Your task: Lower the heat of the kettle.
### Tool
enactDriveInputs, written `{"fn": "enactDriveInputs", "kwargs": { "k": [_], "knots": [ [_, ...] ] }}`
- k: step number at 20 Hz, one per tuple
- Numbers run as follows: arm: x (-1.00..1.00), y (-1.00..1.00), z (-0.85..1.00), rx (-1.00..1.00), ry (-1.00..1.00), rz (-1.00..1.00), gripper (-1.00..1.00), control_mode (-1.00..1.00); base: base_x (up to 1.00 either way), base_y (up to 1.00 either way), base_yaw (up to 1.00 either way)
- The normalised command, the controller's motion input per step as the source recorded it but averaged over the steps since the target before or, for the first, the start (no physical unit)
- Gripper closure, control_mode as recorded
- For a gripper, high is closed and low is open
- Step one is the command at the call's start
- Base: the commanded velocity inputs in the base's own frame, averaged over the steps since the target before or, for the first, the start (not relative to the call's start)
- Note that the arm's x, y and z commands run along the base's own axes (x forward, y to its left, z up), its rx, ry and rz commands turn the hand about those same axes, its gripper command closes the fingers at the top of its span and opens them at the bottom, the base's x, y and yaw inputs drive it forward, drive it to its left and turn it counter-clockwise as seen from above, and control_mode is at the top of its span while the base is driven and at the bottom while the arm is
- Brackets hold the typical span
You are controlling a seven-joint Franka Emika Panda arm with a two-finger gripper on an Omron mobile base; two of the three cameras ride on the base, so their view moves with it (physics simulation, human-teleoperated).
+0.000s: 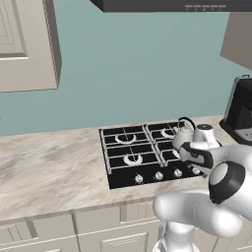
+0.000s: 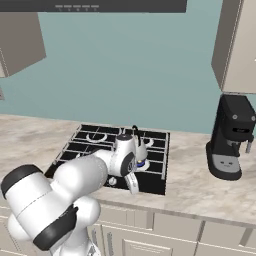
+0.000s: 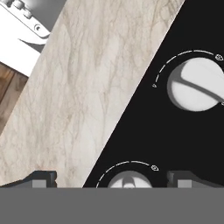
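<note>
Down at the stove's front edge, the gripper [image 3: 111, 179] hangs with fingers spread apart around a white knob [image 3: 127, 180].
Another knob [image 3: 194, 85] sits beside it; the kettle [image 2: 135, 145] rests on the black stove [image 1: 142, 152], on the marble surface [image 1: 49, 167].

Hand view: gripper [image 3: 111, 179] over the front edge of a black stove panel [image 3: 144, 131].
Dark fingertips [image 3: 41, 178] stand spread either side of a round white knob [image 3: 129, 180]; a second white knob [image 3: 195, 84] lies beyond, beside beige marbled countertop [image 3: 83, 87].
</note>
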Motion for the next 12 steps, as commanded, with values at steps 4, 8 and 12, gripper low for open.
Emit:
{"fn": "enactDriveInputs", "kwargs": {
  "k": [4,8,12],
  "knots": [
    [0.07,-0.07,-0.02,0.01,0.00,0.00,-1.00,-1.00,0.00,0.00,0.00],
    [0.06,-0.04,-0.03,0.01,0.00,0.00,-1.00,-1.00,0.00,0.00,0.00],
    [0.02,-0.03,-0.05,0.00,0.00,0.00,-1.00,-1.00,0.00,0.00,0.00]
  ]
}}
